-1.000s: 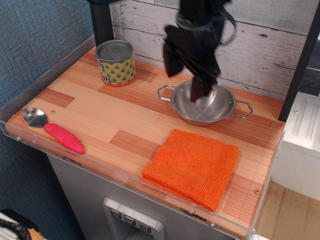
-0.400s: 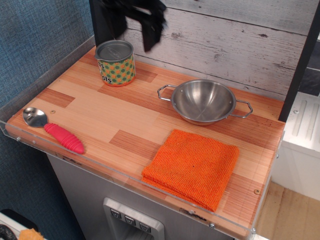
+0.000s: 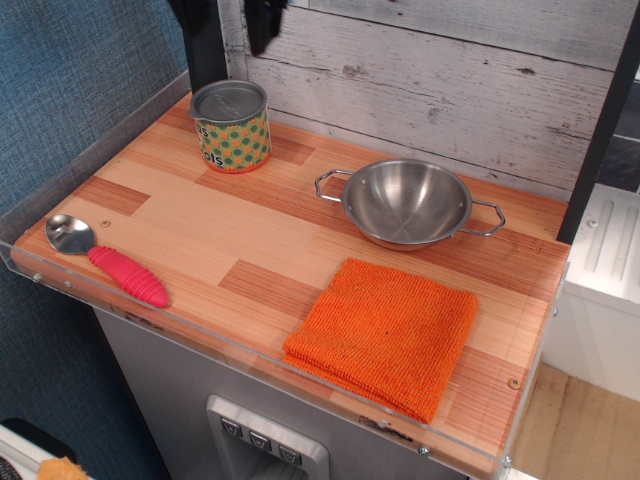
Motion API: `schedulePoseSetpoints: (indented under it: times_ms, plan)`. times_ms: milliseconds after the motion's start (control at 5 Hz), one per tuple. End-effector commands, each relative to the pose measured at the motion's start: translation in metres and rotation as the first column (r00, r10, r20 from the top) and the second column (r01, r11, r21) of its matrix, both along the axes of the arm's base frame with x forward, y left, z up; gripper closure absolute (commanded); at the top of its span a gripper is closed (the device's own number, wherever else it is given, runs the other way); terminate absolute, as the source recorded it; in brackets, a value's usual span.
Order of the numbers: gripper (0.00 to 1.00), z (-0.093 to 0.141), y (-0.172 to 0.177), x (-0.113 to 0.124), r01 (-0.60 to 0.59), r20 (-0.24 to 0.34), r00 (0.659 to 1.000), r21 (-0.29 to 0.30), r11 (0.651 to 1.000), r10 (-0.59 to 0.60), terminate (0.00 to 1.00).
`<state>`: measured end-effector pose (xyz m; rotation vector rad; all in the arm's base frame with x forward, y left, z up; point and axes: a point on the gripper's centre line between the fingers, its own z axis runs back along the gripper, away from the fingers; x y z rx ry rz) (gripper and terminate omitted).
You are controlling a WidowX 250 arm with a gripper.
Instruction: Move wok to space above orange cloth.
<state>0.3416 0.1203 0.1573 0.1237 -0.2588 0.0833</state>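
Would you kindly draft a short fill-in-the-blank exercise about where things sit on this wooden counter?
1. The wok sits just behind the ____ cloth.
2. The spoon has a ____ handle.
3. The dotted can stands in the back ____ corner as the camera sees it.
4. The inside of the wok is ____.

Missing words: orange; pink; left; empty

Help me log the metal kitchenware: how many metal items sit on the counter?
3: the wok above the orange cloth, the tin can at the back left, the spoon at the front left. None looks hidden.
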Motion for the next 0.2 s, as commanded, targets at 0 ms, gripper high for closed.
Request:
schedulePoseSetpoints:
  times_ms: [0]
  plan:
    - [0.0, 0.0172, 0.0075, -0.0078, 0.001, 0.027, 1.0, 0.043, 0.999, -0.002, 1.0]
